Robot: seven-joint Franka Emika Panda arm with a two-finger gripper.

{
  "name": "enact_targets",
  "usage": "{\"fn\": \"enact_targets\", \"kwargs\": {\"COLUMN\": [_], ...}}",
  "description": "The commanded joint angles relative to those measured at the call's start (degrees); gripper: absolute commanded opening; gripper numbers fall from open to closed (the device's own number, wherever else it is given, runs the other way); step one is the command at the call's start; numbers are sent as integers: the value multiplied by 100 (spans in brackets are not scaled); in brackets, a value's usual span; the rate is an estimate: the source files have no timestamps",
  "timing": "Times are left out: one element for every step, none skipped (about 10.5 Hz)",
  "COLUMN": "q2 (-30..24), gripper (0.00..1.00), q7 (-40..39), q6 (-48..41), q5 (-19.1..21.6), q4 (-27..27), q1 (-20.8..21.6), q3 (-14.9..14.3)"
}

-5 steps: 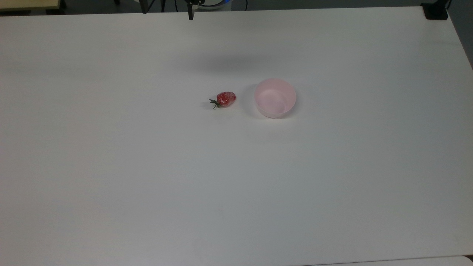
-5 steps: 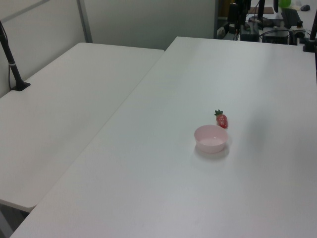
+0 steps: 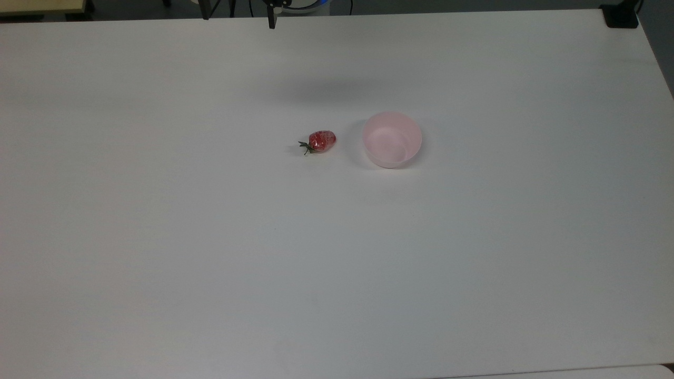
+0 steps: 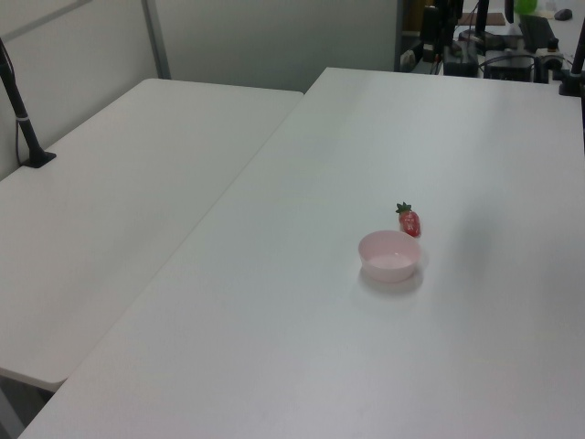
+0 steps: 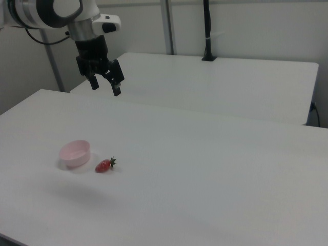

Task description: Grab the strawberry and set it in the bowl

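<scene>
Hovering claw (image 5: 105,83): spread open, nothing held | strawberry (image 3: 321,141) lying on tabletop (image 3: 210,237) just beside bowl (image 3: 392,139) | risk: glossy fruit could be squeezed out, bowl nudged.

Your arm (image 5: 51,11) enters at the right view's upper left, its white wrist section angled downward into a black gripper (image 5: 105,87). The gripper hangs high above the desk (image 5: 205,169), pointing down with a slight tilt toward the right view's right. Its 2 fingers (image 5: 117,84) are spread, with a clear gap between the jaws. Nothing is held.
</scene>
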Motion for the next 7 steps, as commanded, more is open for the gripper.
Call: {"fn": "enact_targets", "kwargs": {"q2": [-32,-32,-49,-58,-32,-32,-6], "gripper": [100,100,100,100,100,100,100], "q7": [-122,-357,-986,-1375,-1344,-1091,-245], "q6": [-46,-55,-177,-387,-424,-372,-206], "q5": [117,109,100,56,21,12,-23], "q4": [-24,-41,-76,-129,-225,-400,-584], "q1": [118,118,118,118,118,100,65], "q3": [-134,-134,-134,-126,-99,-99,-99]}}
